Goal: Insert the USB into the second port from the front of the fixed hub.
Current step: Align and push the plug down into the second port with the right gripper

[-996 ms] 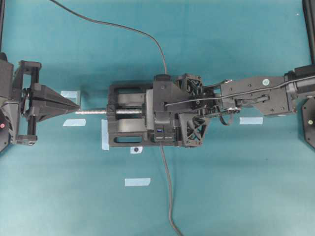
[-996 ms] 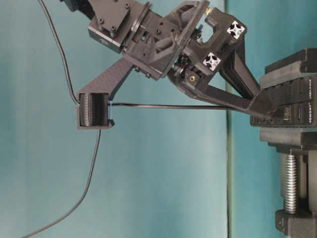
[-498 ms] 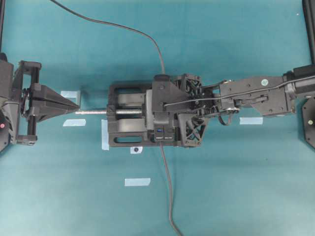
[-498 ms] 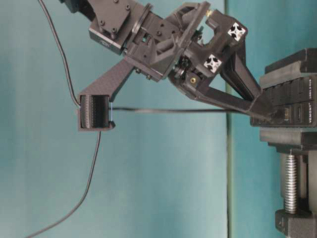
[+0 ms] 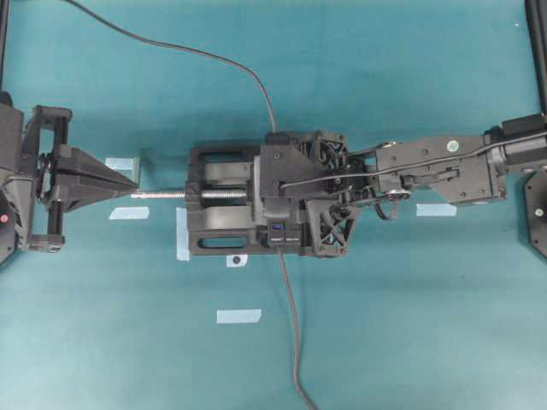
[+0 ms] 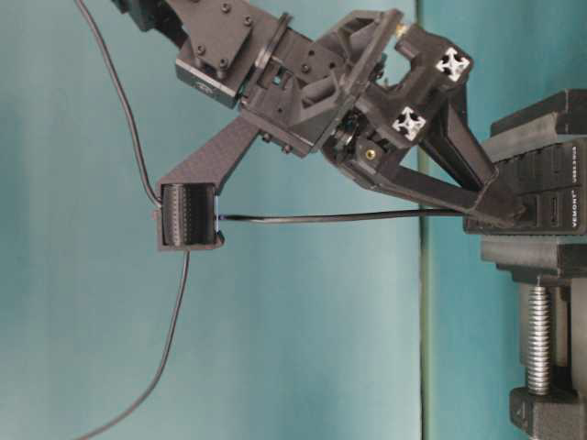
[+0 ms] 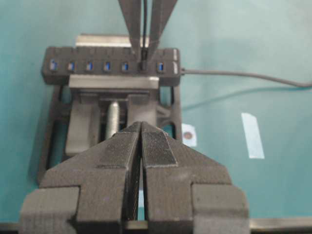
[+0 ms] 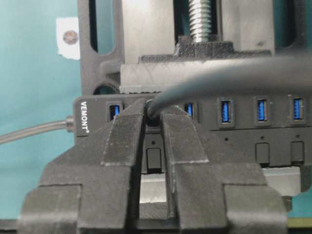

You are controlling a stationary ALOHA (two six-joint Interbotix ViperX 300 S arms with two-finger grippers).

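Your right gripper (image 8: 152, 117) clamped on the USB (image 8: 152, 113) at the second port (image 7: 143, 66) of the fixed hub (image 7: 109, 66), left gripper (image 7: 141, 146) closed — holding nothing, well apart.

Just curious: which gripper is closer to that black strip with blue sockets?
Right. The right gripper is at the strip, holding the plug; the left gripper sits off beyond the vise.
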